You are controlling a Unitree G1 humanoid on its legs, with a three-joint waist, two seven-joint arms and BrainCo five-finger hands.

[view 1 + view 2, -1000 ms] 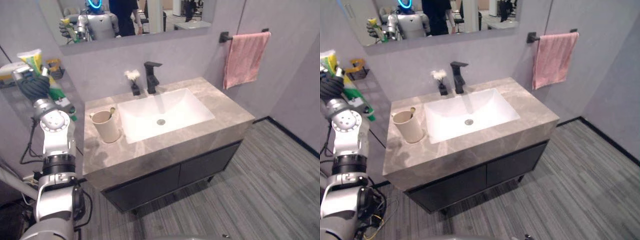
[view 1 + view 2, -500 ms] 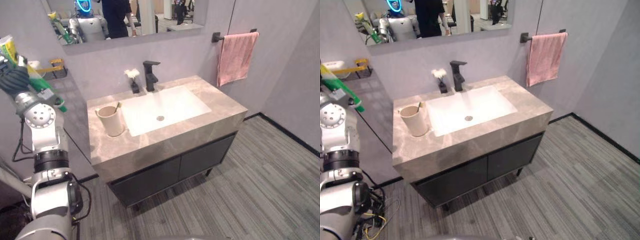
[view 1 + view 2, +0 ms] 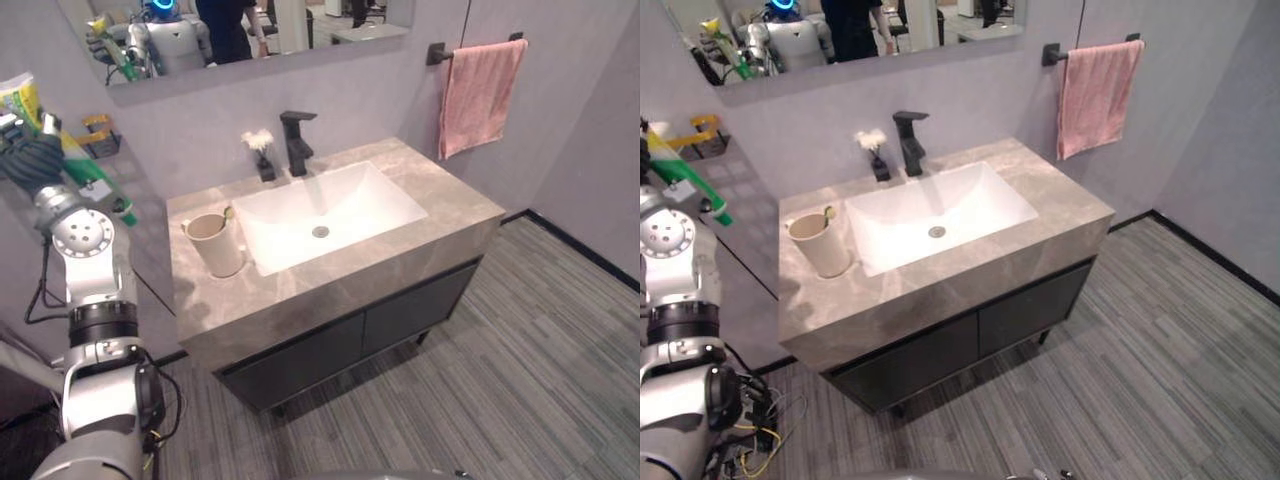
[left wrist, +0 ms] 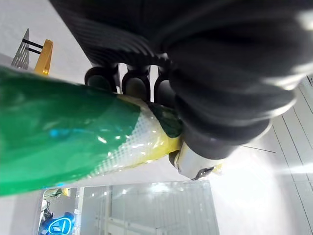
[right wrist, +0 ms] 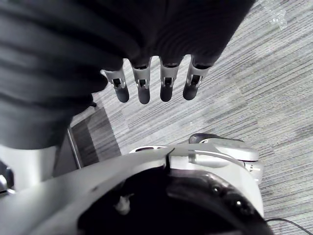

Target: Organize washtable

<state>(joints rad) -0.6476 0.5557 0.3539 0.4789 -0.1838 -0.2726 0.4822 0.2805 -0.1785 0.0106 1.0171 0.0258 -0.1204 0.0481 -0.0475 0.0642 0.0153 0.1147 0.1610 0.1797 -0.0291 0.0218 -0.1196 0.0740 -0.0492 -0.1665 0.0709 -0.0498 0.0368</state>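
Note:
My left hand (image 3: pixel 36 160) is raised at the far left, beside the wall, and is shut on a green and yellow tube (image 3: pixel 96 186). In the left wrist view its fingers (image 4: pixel 135 81) curl round the tube (image 4: pixel 63 142). A beige cup (image 3: pixel 218 245) with a toothbrush (image 3: pixel 228 212) in it stands on the grey stone countertop (image 3: pixel 400 270), left of the white basin (image 3: pixel 330 205). My right hand (image 5: pixel 152 84) hangs low over the striped floor with straight fingers and holds nothing.
A black faucet (image 3: pixel 296 142) and a small black vase with white flowers (image 3: pixel 262 157) stand behind the basin. A pink towel (image 3: pixel 482 92) hangs on a bar at the right. A small wall shelf (image 3: pixel 100 136) sits left of the mirror (image 3: pixel 250 30).
The camera has shifted, so the whole picture has moved. My left hand stays raised with the tube in it; the things on the countertop have not moved.

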